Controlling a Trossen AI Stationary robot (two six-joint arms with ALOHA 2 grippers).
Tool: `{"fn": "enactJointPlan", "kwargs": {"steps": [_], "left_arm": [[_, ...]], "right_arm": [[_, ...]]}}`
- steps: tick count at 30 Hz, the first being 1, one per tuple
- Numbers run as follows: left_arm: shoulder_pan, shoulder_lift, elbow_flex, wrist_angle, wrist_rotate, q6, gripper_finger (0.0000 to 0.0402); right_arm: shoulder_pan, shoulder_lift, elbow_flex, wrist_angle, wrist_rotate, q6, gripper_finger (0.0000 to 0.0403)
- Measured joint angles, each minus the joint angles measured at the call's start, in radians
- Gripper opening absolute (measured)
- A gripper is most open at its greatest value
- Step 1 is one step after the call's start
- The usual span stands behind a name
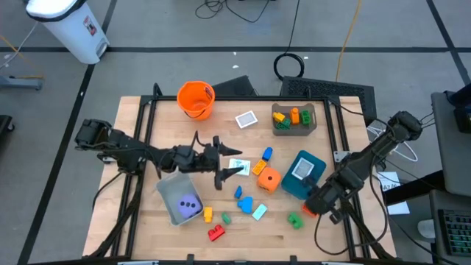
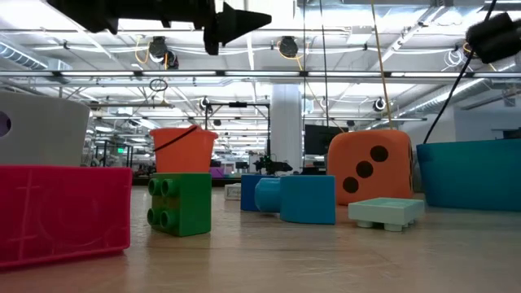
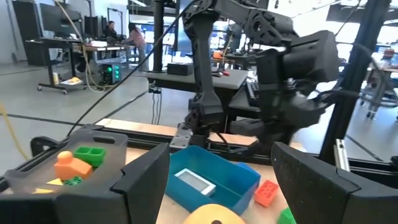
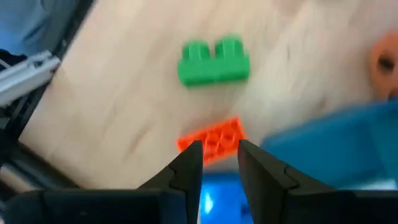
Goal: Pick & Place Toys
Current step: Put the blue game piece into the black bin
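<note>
The right end effector (image 4: 214,155) hangs over the orange block (image 4: 211,138) beside the teal bin (image 1: 303,174) — fingers slightly apart, gripping nothing. Next: open and draw back. The left end effector (image 1: 234,166) waits open above mid-bench.

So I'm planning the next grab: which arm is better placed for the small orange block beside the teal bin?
Right. Its gripper hangs just over the orange block, jaws mostly shut. The left gripper is mid-table, farther off.
</note>
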Motion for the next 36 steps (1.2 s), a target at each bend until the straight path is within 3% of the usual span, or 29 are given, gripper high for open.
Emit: {"fn": "enactJointPlan", "kwargs": {"steps": [4, 9, 14, 18, 26, 36], "left_arm": [[0.015, 0.000, 0.000, -0.008, 0.000, 0.019, 0.0285], [0.037, 0.000, 0.000, -0.013, 0.001, 0.049, 0.0285], [0.056, 0.000, 0.000, -0.013, 0.039, 0.041, 0.0285], [0.065, 0.000, 0.000, -0.025, 0.088, 0.017, 0.0285], [0.064, 0.000, 0.000, -0.026, 0.089, 0.014, 0.0285], [0.064, 0.000, 0.000, -0.026, 0.079, 0.000, 0.0285]], "right_arm": [[-0.001, 0.000, 0.000, 0.041, -0.002, -0.081, 0.0093], [0.001, 0.000, 0.000, -0.069, 0.003, -0.146, 0.0095], [0.001, 0.000, 0.000, -0.197, 0.077, -0.143, 0.0110], [0.001, 0.000, 0.000, -0.293, 0.097, -0.137, 0.0145], [0.002, 0.000, 0.000, -0.424, 0.125, -0.061, 0.0238], [0.014, 0.000, -0.001, -0.516, -0.002, 0.154, 0.0317]]}}
